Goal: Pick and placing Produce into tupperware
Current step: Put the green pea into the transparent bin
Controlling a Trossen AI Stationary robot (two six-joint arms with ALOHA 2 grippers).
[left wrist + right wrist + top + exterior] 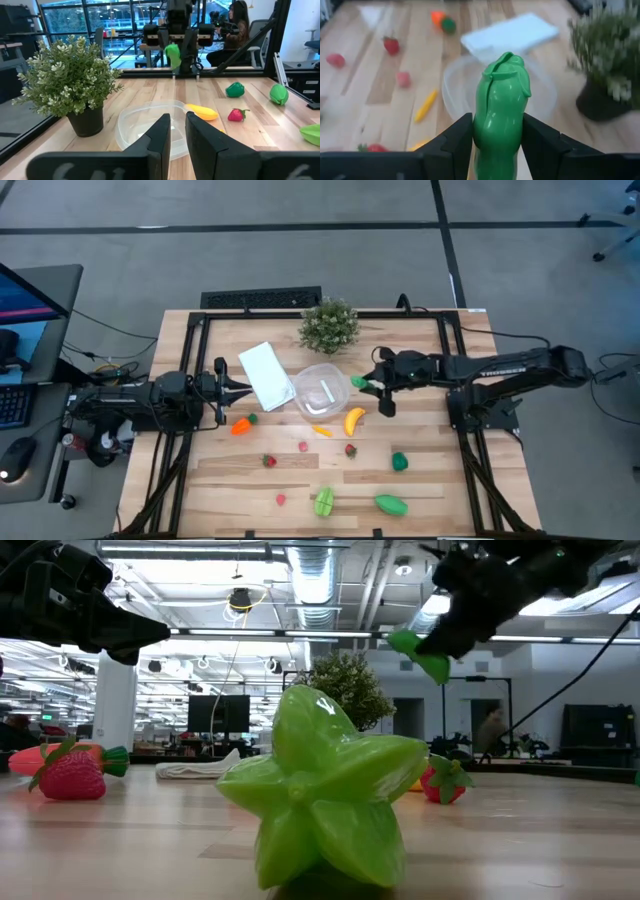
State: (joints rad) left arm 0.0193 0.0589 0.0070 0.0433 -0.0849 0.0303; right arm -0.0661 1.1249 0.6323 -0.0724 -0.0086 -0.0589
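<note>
At far left, above the table's left edge: left gripper [243,390], fingers pressed together on nothing, pointing toward the folded white cloth [267,375] just beside its tip. Near it on the wooden table [430,480], an orange carrot with a green top [241,424]. Farther toward the near edge, a strawberry [268,461] and two small red pieces [281,499], [303,446]. At centre, the tupperware [322,391], clear and round, resting on the wood with one corner of the cloth touching or just beside its rim; nothing clearly inside. Behind it, a bushy potted plant [329,326]. Just beside the container on its near side, a small yellow-orange piece [321,431], the banana [354,420] and another strawberry [350,449]. Toward the near edge, a green star-shaped fruit [323,501] and an oval green piece [391,504]; a darker green piece [400,462] between those and the banana. Right of the container: right gripper [364,382], raised off the table, jaws clamped on a long green pepper-like vegetable [502,112], held just beside the container's right rim, apart from it. In the room beyond the table, a seated person [238,27].
</note>
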